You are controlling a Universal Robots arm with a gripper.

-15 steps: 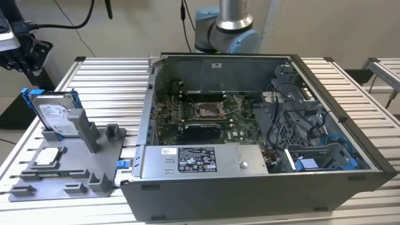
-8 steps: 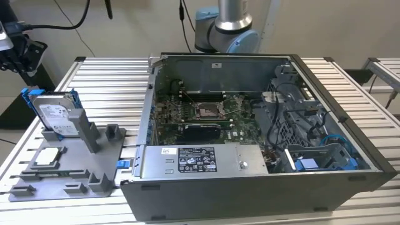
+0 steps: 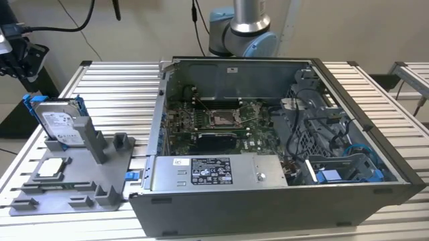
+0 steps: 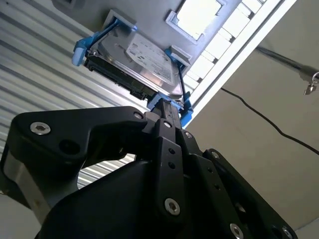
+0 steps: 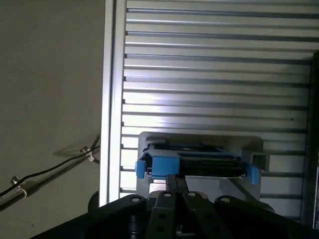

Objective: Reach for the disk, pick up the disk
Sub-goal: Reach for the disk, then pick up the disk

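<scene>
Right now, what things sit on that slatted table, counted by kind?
disk: 1
square silver chip: 1
grey holder: 1
open computer case: 1
Total: 4

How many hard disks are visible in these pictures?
1. The disk stands on edge in the gray holder, at the exterior view's left of the computer case. More may be hidden inside the case.
</scene>
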